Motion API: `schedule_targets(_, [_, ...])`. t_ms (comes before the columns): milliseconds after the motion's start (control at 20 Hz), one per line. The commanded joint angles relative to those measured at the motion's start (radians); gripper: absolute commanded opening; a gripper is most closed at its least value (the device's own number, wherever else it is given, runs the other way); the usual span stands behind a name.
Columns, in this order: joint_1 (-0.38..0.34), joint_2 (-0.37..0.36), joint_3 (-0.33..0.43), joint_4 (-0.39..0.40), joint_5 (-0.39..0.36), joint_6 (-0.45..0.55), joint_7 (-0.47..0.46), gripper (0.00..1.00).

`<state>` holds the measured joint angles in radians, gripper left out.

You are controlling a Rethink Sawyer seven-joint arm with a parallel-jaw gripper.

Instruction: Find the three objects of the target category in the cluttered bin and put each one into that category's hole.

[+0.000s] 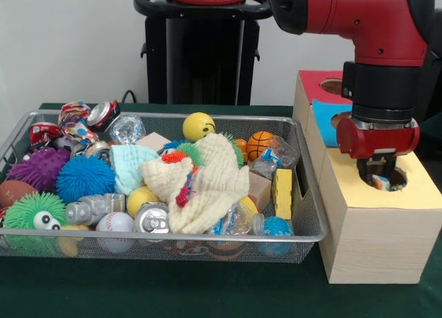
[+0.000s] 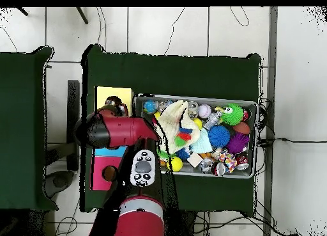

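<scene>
The wire mesh bin (image 1: pixel 207 246) is full of clutter; it also shows in the overhead view (image 2: pixel 198 98). A spotted cloth piece (image 1: pixel 74 121) lies at the bin's far left corner, seen from above too (image 2: pixel 227 160). My gripper (image 1: pixel 377 174) hangs over the round hole (image 1: pixel 395 181) in the yellow-topped wooden box (image 1: pixel 387 225), right of the bin. Its fingertips reach into the hole with another spotted cloth piece (image 1: pixel 379 182) between them. In the overhead view my arm covers most of that hole, and the yellow top (image 2: pixel 105 93) shows beside it.
A blue-topped box (image 1: pixel 324 116) and a red-topped box (image 1: pixel 314 83) stand behind the yellow one. A large cream cloth (image 1: pixel 207 183) and a pale blue cloth (image 1: pixel 130 167) lie mid-bin among spiky balls, cans and toy balls. The pedestal (image 1: pixel 204 48) stands behind.
</scene>
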<state>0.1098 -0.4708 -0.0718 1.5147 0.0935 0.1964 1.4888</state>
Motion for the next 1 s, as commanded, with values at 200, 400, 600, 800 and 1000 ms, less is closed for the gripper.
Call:
schedule_targets(200, [-0.028,0.080,-0.008,0.082,0.032,0.069,0.216,1.00])
schedule_targets(400, [-0.024,0.081,-0.013,0.086,0.035,0.062,0.217,1.00])
schedule_targets(600, [-0.014,0.083,-0.028,0.073,0.047,0.081,0.227,1.00])
schedule_targets(800, [-0.004,0.087,-0.040,0.066,0.059,0.090,0.231,1.00])
schedule_targets(1000, [0.009,0.092,-0.054,0.055,0.059,0.094,0.224,0.00])
